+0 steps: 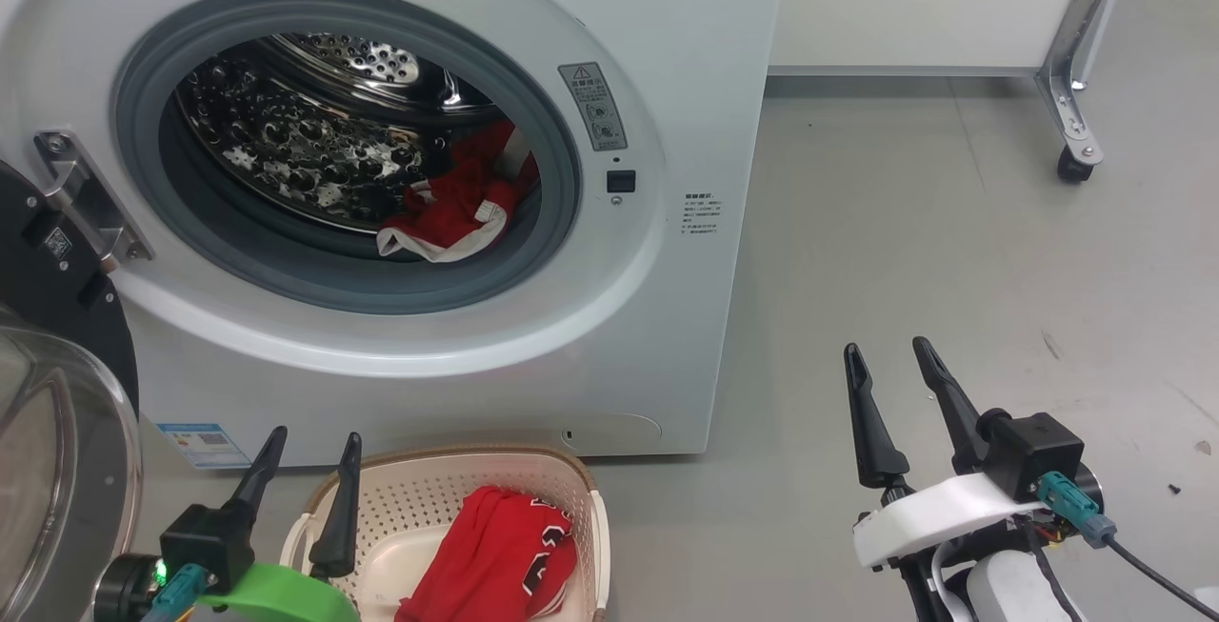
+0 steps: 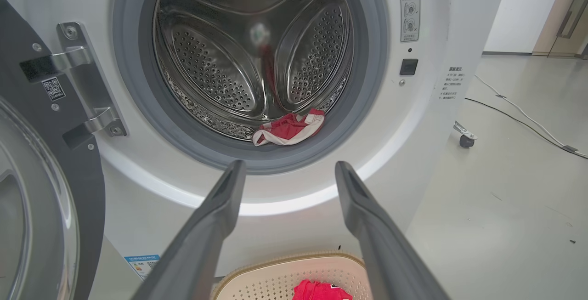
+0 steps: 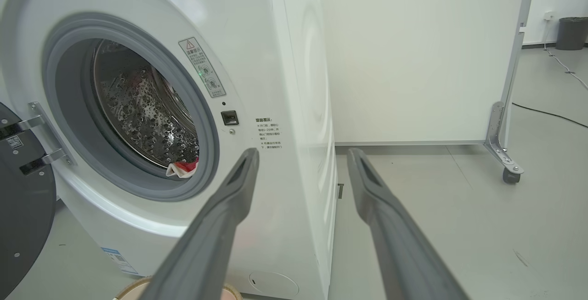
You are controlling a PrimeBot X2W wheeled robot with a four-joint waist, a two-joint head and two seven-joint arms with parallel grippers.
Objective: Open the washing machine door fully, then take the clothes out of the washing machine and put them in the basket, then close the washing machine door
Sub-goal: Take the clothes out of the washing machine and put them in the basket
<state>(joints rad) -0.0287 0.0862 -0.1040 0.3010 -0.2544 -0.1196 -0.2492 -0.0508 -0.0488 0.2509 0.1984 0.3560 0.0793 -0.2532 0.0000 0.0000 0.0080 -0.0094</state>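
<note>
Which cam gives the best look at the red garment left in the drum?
Head view: the red garment is largest there, white trim plain, lying at the drum's front by the grey seal. Left wrist view shows the garment whole but smaller, straight on. Right wrist view catches a sliver past the seal.

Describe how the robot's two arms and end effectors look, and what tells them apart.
Both end effectors have two long, tapering dark grey fingers on a black block. The left end effector has a bright green collar, a teal plug and a small green light. The right end effector has a white collar, a teal connector trailing a black cable, and a pale forearm.
</note>
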